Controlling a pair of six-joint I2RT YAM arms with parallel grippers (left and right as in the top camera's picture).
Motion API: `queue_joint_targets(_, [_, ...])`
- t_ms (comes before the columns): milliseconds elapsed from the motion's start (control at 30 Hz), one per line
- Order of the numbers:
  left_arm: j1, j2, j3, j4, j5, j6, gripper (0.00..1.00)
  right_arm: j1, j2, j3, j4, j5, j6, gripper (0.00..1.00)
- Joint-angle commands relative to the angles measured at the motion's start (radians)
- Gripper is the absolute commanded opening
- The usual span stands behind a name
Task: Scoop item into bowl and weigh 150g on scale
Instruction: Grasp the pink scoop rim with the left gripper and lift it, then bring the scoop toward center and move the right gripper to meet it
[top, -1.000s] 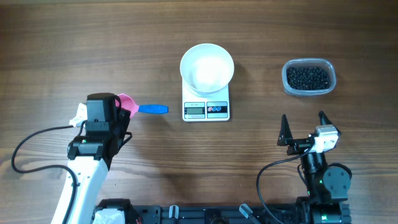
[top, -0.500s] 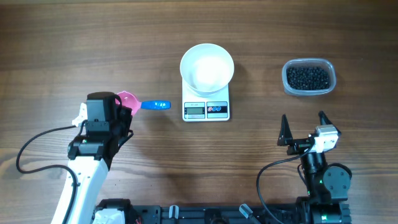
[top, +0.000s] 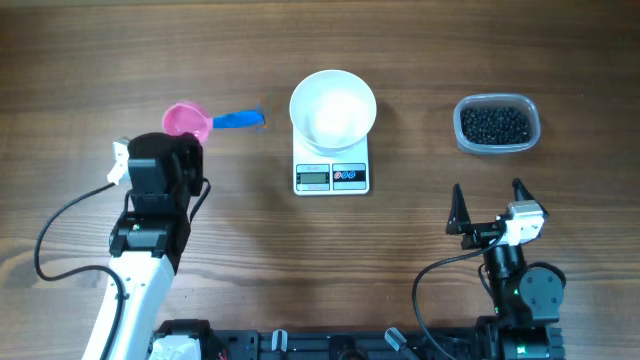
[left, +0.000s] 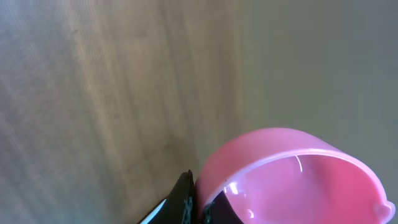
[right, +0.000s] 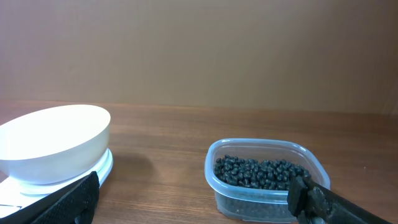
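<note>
Beads (top: 496, 124) sit well ahead of the wide-spread right claw (top: 487, 187); left claw (left: 198, 208) pinches pink scoop (top: 187, 121).

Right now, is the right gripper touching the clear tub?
Apart. The overhead view shows bare table between the right gripper and the tub.

On my screens the surface (top: 150, 60) reads as matt brown wood with a clear grain. The scoop (left: 292, 180) looks like glossy pink plastic with a blue plastic handle (top: 238, 120), and the bowl (top: 333, 110) is smooth, white and faintly shiny, on a white plastic scale (top: 332, 163). The tub (right: 261, 144) is clear plastic, and the black grains (right: 258, 171) in it carry a slight sheen.
</note>
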Motion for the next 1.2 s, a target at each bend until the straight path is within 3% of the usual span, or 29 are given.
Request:
queue_joint_targets(0, [-0.004,-0.010,0.000,0.047,-0.064,-0.005,0.04,0.004,-0.007,-0.002,0.002,-0.002,-0.017,1.00])
queue_joint_targets(200, [-0.005,-0.010,0.006,0.053,-0.064,-0.005,0.04,0.004,-0.007,-0.002,0.002,-0.002,-0.017,1.00])
queue_joint_targets(667, [-0.005,-0.010,0.006,0.023,0.127,-0.006,0.04,0.004,-0.007,-0.002,0.004,-0.018,0.031,1.00])
queue_joint_targets(733, [-0.005,-0.010,0.006,0.004,0.129,-0.010,0.04,0.004,-0.007,-0.002,0.004,-0.018,0.196,1.00])
queue_joint_targets(867, [-0.005,-0.010,0.006,-0.024,0.130,-0.010,0.04,0.004,-0.005,-0.002,0.008,-0.076,0.879,1.00])
queue_joint_targets(967, [-0.005,-0.010,0.006,-0.026,0.130,-0.010,0.04,0.004,0.006,-0.002,0.018,-0.165,1.188,1.00])
queue_joint_targets(1067, [-0.005,-0.010,0.006,-0.027,0.130,-0.010,0.04,0.004,0.008,-0.002,0.019,-0.182,1.402,1.00])
queue_joint_targets(1167, [-0.005,-0.010,0.006,-0.026,0.131,-0.010,0.04,0.004,0.008,-0.002,0.019,-0.169,1.469,1.00])
